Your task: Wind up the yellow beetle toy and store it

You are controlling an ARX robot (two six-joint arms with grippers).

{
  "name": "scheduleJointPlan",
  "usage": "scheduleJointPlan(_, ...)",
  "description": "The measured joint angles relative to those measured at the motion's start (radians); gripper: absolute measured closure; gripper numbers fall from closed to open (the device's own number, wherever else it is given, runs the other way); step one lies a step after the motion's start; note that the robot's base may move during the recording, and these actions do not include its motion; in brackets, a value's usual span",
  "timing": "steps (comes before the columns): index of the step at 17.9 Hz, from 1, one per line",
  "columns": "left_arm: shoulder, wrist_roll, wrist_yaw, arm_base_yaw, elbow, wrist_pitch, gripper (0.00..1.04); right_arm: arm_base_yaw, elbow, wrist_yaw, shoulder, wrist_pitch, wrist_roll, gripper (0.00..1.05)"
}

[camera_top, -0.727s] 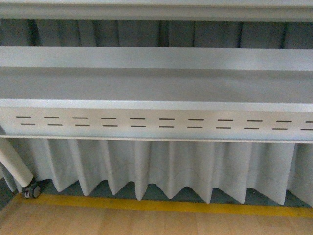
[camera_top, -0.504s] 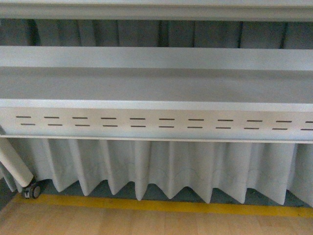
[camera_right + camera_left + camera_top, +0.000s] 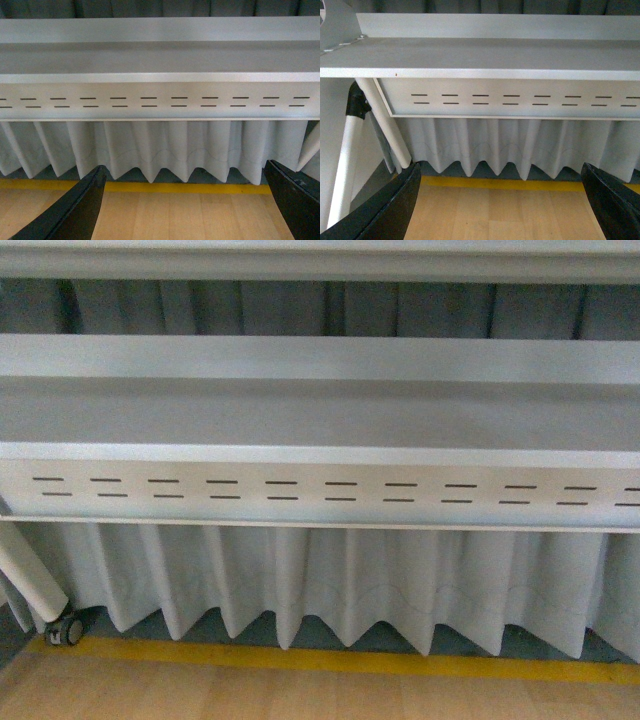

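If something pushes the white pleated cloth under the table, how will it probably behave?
The white pleated cloth probably yields softly, since it hangs in loose folds. Its zigzag lower edge looks unattached, so it would likely swing back afterwards.

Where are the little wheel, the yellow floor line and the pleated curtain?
little wheel (image 3: 66,630): front view, on the wheel's dark side.
yellow floor line (image 3: 350,660): front view, mid-stripe.
pleated curtain (image 3: 330,575): front view, on a middle fold.

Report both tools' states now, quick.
Left tool: open, holding nothing.
Right tool: open, holding nothing.
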Motion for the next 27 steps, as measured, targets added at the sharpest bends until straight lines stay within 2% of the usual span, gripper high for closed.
scheduleJointPlan(27, 0.0, 0.0, 0.0, 0.0, 0.0, 0.0, 0.07, 0.0, 0.0, -0.001, 0.0, 0.001, 0.0, 0.07)
